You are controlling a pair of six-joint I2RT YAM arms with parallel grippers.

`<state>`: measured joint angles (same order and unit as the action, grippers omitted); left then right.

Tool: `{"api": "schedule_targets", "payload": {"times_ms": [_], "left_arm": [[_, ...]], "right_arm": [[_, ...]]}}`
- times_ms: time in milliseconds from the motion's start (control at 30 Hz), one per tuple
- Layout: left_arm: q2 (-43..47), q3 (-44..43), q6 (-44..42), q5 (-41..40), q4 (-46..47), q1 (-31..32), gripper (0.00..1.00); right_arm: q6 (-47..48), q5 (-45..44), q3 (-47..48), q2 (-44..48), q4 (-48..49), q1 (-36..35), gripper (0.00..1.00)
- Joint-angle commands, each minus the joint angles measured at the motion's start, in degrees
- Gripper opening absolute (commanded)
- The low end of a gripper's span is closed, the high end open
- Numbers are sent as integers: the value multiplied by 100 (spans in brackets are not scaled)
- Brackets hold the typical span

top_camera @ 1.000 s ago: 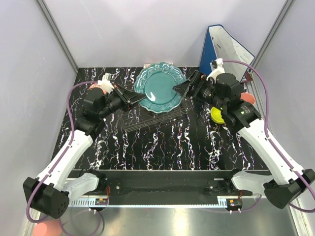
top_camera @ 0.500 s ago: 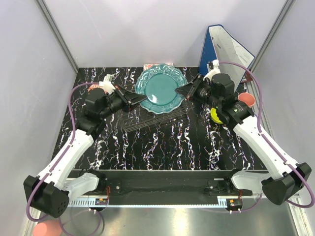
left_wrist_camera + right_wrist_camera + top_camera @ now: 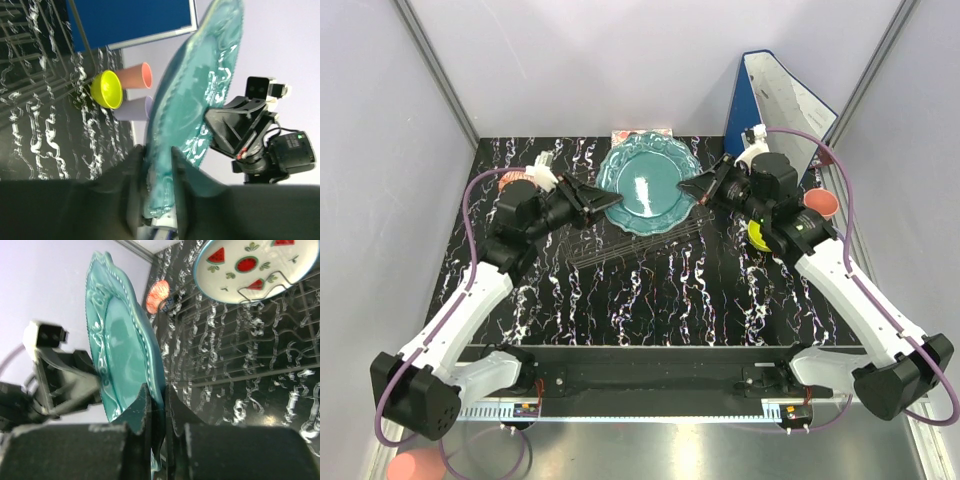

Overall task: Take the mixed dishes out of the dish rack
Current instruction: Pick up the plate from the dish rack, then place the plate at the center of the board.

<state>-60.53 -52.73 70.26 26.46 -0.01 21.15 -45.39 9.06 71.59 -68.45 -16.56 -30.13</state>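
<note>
L side: L hand (image 3: 593, 201) is opening on the left rim of the teal plate (image 3: 645, 184). L wrist view shows both fingers (image 3: 134, 186) around the rim. A reddish round item (image 3: 515, 179) sits just behind the L wrist, mostly hidden and not named.

Centre: the plate is held face up, tilted, between the two hands and above the far half of the dish rack (image 3: 632, 243). Its lower edge is clear of the wires. The watermelon plate (image 3: 254, 266) stands upright at the rack's far end with a wire loop across it, so prob. not yet unloaded.

R side: R hand (image 3: 702, 190) is clamped on the plate, on the opposite rim, fingers nearly together with only the rim's thickness between them. Beyond it, off the rack, are the yellow-green bowl (image 3: 758, 237), pink cup (image 3: 822, 203) and lilac cup (image 3: 131, 108), close together near the blue binder (image 3: 775, 100).

Step (judged): mid-removal of the teal plate, a pass from one hand to the other. Next move needs one hand to let go cleanly while the other grips firm. Uneven pull could twist or drop the plate.

Room: the bare bench (image 3: 650, 300) nearer the arm bases is the widest open patch. The R corner is crowded by bowl, cups and binder. Booth walls are close on both sides, so elbows have little swing. The scalloped rim could catch on rack wires if the plate comes down low.
</note>
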Motion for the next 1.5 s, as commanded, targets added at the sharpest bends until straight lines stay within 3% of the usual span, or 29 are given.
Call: {"api": "schedule_targets", "payload": {"times_ms": [0,67,133,167,233,400,500,633,867,1033,1467], "left_arm": [[-151,-396,-108,246,871,30,50],[-204,-527,-170,202,758,-5,64],[-240,-720,-337,132,617,-110,72],[-240,-808,-424,-42,329,-154,90],[-196,-1097,-758,-219,20,-382,99],[-178,-1828,-1671,-1176,-1526,-901,99],[-126,-2040,-1805,-1599,-1836,-954,99],[-152,-1926,-1586,-1425,-1801,-981,99],[50,-1302,-1278,-845,-1292,-972,99],[550,-1011,-1743,-922,-1220,-630,99],[920,-695,-1954,-976,-1642,-137,99]], "right_arm": [[469,483,267,410,-128,-72,0],[539,500,442,516,-382,-72,0],[627,527,548,639,-567,-72,0],[654,561,662,683,-794,-72,0],[768,675,786,797,-1085,-72,0],[909,939,725,1105,-2026,-72,0],[830,1316,374,1272,-2369,-72,0],[531,2176,-364,1404,-2343,-72,0],[-136,2627,-1953,1668,-1213,-63,0],[-374,2513,-2851,1466,-8,-72,0],[56,2250,-3195,-643,1523,-72,0]]}}
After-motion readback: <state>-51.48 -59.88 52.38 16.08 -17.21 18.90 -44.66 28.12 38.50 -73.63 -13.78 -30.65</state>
